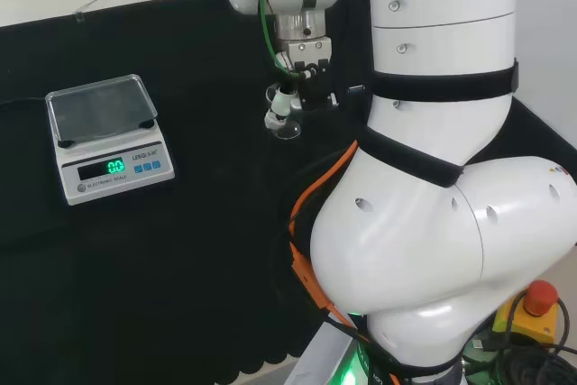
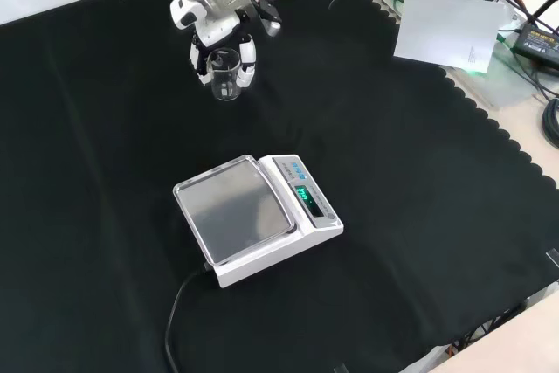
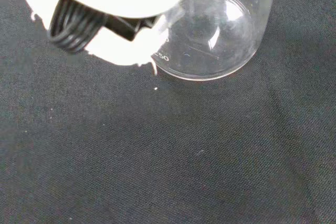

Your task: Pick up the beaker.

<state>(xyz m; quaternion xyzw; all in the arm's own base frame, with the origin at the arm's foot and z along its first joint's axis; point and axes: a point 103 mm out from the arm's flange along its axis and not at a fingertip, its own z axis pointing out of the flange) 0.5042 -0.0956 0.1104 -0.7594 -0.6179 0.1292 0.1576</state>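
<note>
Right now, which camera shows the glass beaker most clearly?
The front view: the whole beaker stands upright between the hand's fingers. The wrist view shows its base up close; the head view shows a faint glimpse beneath the hand.

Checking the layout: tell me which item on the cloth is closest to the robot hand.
The clear beaker, flanked by the robot hand; the scale sits well apart.

Clear glass beaker [image 2: 224, 75] stands upright between the robot hand's [image 2: 212, 37] fingers.
</note>
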